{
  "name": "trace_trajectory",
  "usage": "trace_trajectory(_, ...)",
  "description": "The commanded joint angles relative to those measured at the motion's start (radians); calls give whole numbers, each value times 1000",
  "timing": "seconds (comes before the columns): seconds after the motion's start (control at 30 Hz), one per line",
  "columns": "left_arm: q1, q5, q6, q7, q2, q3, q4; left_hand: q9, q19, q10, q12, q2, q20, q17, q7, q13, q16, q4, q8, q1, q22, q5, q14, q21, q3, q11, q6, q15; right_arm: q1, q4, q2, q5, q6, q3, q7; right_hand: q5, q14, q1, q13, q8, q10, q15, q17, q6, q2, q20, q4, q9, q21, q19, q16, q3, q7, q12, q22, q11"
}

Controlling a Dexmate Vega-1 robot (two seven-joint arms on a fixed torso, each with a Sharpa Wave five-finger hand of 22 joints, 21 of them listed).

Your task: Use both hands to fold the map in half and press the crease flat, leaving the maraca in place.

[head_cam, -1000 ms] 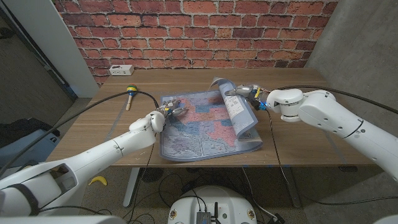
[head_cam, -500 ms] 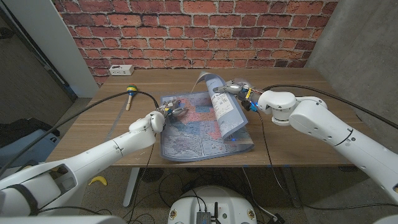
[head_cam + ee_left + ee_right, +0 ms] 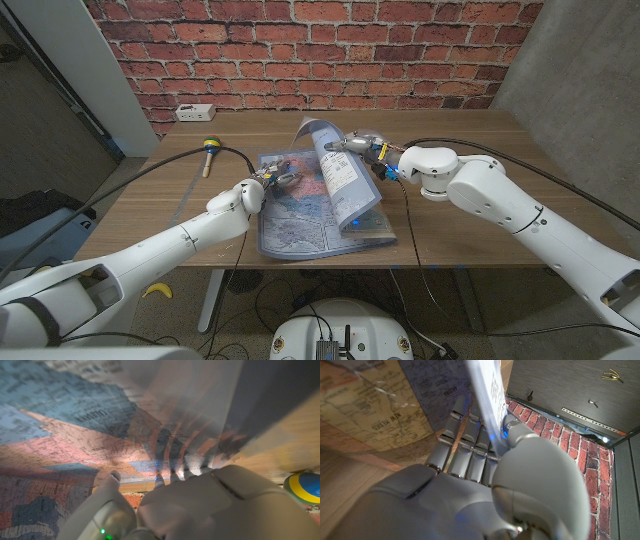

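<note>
— What is the right hand (image 3: pixel 362 144) doing?

— It pinches the lifted right half of the map (image 3: pixel 300 205), just above the middle of the head view. In the right wrist view the sheet's edge runs between the thumb and the fingers (image 3: pixel 465 440), which lie against the printed side.

— And the left hand (image 3: pixel 272 180)?

— It is on the left part of the map, left of centre in the head view. The left wrist view shows its fingertips (image 3: pixel 159 479) down on the printed sheet. The hand is open and does not grip the paper.

— How does the map lie?

— Its left half is flat on the wooden table (image 3: pixel 470 215), in the middle of the frame. The right half stands up and leans over to the left, its pale back showing, with the top corner curling above the right hand.

— Where is the maraca (image 3: pixel 209 153)?

— On the table at upper left of the head view, well apart from the map, its yellow-green head away from the robot. Behind it, near the brick wall (image 3: pixel 300 55), a white power strip (image 3: pixel 195 111) sits at the table's far edge.
</note>
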Motion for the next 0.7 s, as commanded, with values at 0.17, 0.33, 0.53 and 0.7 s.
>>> trace_trajectory(0.17,12,-8,-9,18,5,-18,-2,5,7,-82,5,2,3,3,4,2,5,1,4,3,132,6,-80,9,-6,-2,-45,-2,92,130,75,23,-54,-67,123,-11,-27,-21,-20,-13,-32,13,-35,-15,5,8,10,-13,17,-7,-46,0,-2,-25,-2,16)
trace_trajectory(0.33,14,-9,-13,23,5,-21,-2,5,7,-81,6,3,3,3,3,2,5,1,4,2,132,6,-80,9,-7,-4,-44,-1,152,194,75,26,-70,-108,247,-20,-145,-76,-75,-58,-219,72,-108,-81,-11,43,18,-48,24,-43,-162,-11,2,-140,-15,56)
trace_trajectory(0.53,16,-10,-18,28,5,-24,-2,5,8,-82,6,4,2,3,2,2,6,1,3,2,132,6,-79,10,-8,-3,-48,-1,177,216,67,7,-67,-128,310,-27,-250,-161,-124,-134,-349,123,-154,-215,-43,77,33,-86,18,-75,-244,-41,15,-244,-29,71)
trace_trajectory(0.7,32,-15,-44,61,11,-41,-6,5,24,-64,13,6,6,3,0,3,11,1,6,2,132,7,-63,16,-9,0,-42,0,184,235,63,-2,-60,-136,348,-36,-309,-241,-149,-195,-405,156,-163,-303,-70,105,52,-113,1,-109,-277,-85,28,-290,-34,83)
